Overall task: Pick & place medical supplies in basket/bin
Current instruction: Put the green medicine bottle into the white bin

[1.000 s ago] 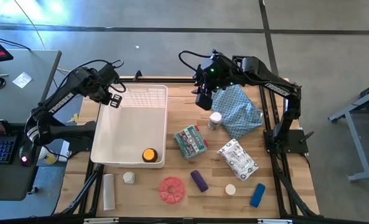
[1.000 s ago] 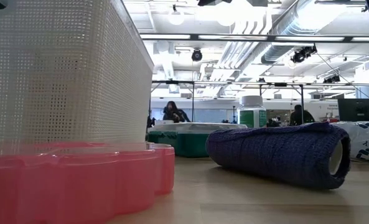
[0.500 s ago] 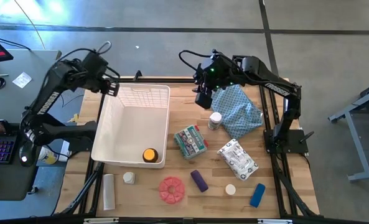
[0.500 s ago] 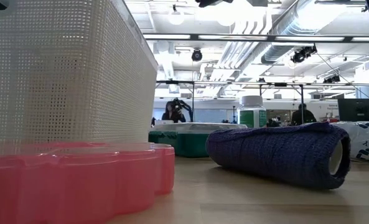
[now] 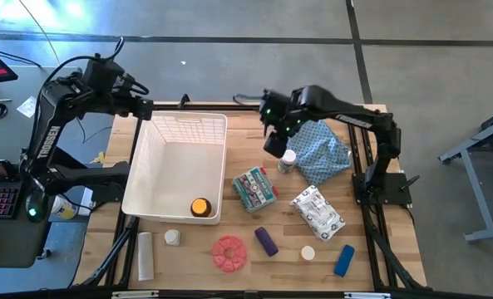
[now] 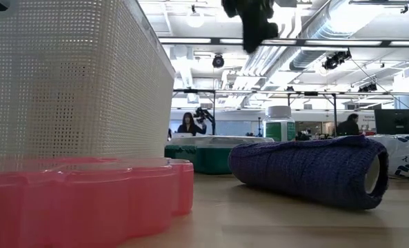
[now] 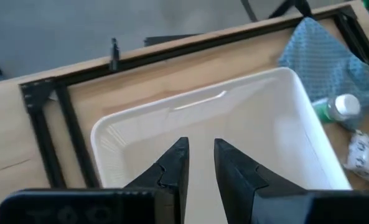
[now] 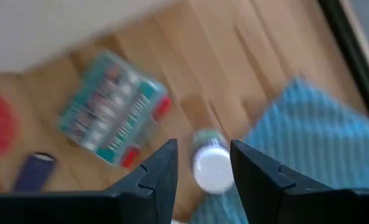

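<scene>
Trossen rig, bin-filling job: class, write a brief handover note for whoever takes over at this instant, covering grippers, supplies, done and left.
Left gripper: empty, fingers slightly apart, above the white bin's far end.
Right gripper: open, empty, over the white-capped bottle beside the blue cloth.
Done: amber yellow-capped bottle is in the bin.
Left on the table: green-white packet, white printed packet, purple cylinder, blue cylinder, red disc, two white-capped jars, white tube.
Likely next: right gripper takes the white-capped bottle.
</scene>
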